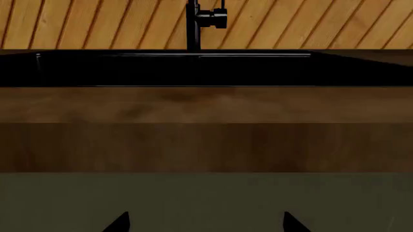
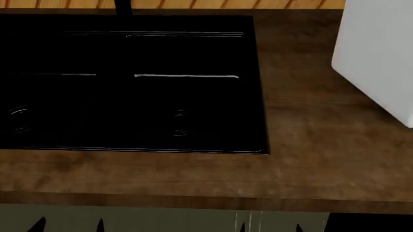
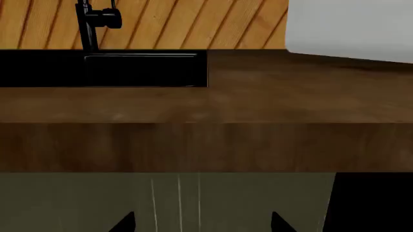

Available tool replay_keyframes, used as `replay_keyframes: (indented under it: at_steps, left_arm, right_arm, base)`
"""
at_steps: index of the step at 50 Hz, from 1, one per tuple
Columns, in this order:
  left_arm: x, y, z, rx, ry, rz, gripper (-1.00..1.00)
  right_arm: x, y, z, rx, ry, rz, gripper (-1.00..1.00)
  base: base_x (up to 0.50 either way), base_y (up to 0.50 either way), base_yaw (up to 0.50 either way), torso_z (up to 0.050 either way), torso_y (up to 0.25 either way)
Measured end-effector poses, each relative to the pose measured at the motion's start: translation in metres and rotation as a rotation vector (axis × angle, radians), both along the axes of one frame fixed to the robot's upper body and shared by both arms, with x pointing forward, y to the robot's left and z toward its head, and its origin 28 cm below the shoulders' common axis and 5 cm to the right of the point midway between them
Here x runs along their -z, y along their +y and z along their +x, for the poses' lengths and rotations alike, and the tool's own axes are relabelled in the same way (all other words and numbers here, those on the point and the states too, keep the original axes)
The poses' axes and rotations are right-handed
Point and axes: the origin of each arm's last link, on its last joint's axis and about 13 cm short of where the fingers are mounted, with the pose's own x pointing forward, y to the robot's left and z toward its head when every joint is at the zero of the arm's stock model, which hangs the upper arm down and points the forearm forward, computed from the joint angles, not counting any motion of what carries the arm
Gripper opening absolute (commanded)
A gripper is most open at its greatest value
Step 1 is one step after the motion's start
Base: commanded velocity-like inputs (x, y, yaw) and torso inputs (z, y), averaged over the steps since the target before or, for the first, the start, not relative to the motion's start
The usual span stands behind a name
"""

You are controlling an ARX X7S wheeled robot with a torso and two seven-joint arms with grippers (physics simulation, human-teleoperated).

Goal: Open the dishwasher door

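Note:
The dishwasher door shows only as a plain black panel under the countertop, at the bottom right of the head view (image 2: 371,223) and at the edge of the right wrist view (image 3: 374,203). Its line and labels are out of view. My right gripper (image 2: 270,227) is open and empty in front of the olive-green cabinet door (image 3: 193,198), left of the black panel; its view (image 3: 203,223) shows the tips wide apart. My left gripper (image 2: 69,225) is open and empty further left, facing the green cabinet front (image 1: 206,198) below the sink; it also shows in its own view (image 1: 206,224).
A black double-basin sink (image 2: 129,87) with a black faucet (image 1: 193,24) is set in the brown wooden countertop (image 2: 310,159). A white boxy object (image 2: 380,53) stands on the counter at the right. Slanted wood panelling (image 3: 181,24) forms the back wall.

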Motion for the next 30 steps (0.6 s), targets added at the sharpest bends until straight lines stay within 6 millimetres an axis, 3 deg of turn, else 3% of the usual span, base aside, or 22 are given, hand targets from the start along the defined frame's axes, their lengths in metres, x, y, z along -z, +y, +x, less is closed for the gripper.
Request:
replay_keyframes:
  at_steps: [17, 30]
  left_arm:
    - [-0.0005, -0.001, 0.0015, -0.005, -0.003, 0.005, 1.0]
    - [-0.0024, 0.0005, 0.0013, -0.018, -0.012, 0.008, 1.0]
  right_arm:
    - [0.0002, 0.0023, 0.0013, -0.003, -0.014, 0.009, 1.0]
    - [0.0023, 0.0028, 0.0007, -0.002, -0.006, 0.015, 1.0]
  base:
    - [0.0, 0.0, 0.0, 0.0, 0.0]
    - [-0.46, 0.0, 0.0, 0.0, 0.0]
